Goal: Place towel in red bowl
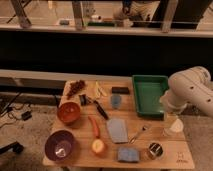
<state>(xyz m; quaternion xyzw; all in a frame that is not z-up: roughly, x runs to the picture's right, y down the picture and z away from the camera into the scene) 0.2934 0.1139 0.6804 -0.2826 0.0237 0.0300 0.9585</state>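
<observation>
On the wooden counter point(80, 159), near its middle, the towel point(118, 130) lies flat: a thin grey-blue cloth rectangle. Its long axis runs front to back, with the far end leaning slightly left, nearly parallel to the carrot point(94, 126) just to its left. A metal fork point(140, 133) lies just to its right.

The red bowl point(68, 113), round, orange-red and plain-rimmed, sits left of the towel and a little farther back, beyond the carrot. It does not touch the towel. A larger purple bowl point(60, 146) stands in front of it at the counter's near left corner.

In front of the towel are a round yellow-red fruit point(98, 146) and a thicker, brighter blue sponge point(128, 154). A green rectangular tray point(150, 94) with raised walls fills the far right.

My bulky, smooth white arm point(192, 92) curves in from the right. My jaws hang at its pale lower end over the counter's right edge, just in front of the tray and well apart from the towel. They are spread wide and hold nothing.
</observation>
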